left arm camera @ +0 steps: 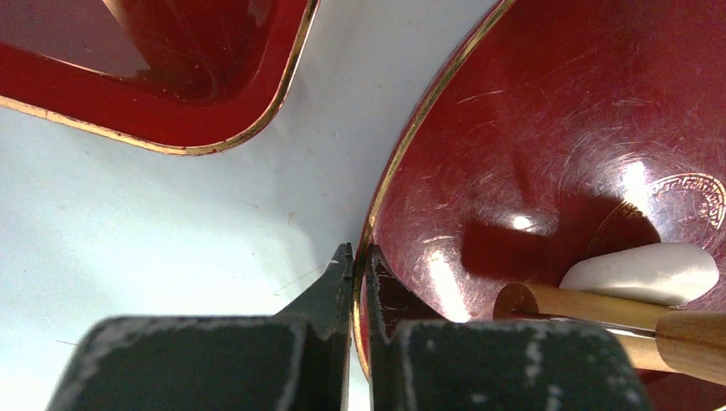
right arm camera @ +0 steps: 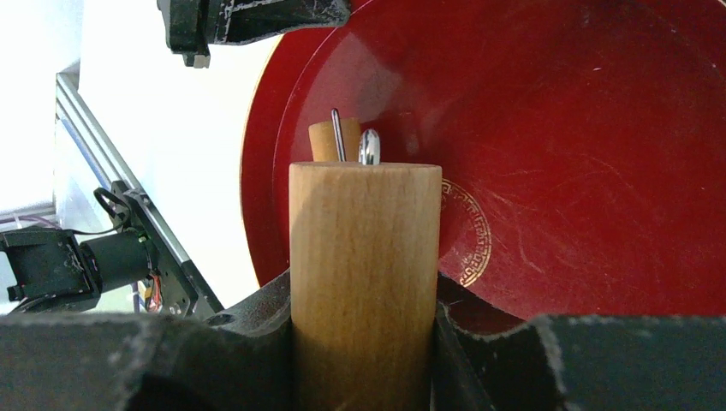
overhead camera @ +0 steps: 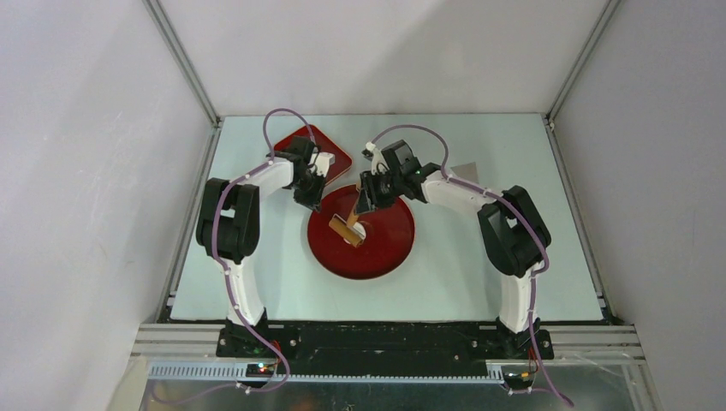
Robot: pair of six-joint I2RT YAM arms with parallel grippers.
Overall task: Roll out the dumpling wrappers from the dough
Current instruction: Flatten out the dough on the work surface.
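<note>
left pincer (left arm camera: 360, 264): nipped narrow on the gold rim of round red lacquer plate (left arm camera: 548, 128) | right pincer (right arm camera: 364, 342): clamped on light wooden rolling pin (right arm camera: 364, 231) | white flattened dough wrapper (left arm camera: 642, 272): plate middle, partly hidden under pin | gold key-pattern ring (right arm camera: 467, 240): partly covered | square red tray (left arm camera: 171, 103): far left on desk, cut off

One piece of dough (left arm camera: 644, 271) observed: white, smooth, oval, rounded at the edges, looking thicker than a thin disc. It lies flat inside the round red plate (left arm camera: 548, 111), just beside the gold centre emblem (left arm camera: 689, 193). Its near edge is hidden behind the wooden pin (left arm camera: 591, 306)
</note>
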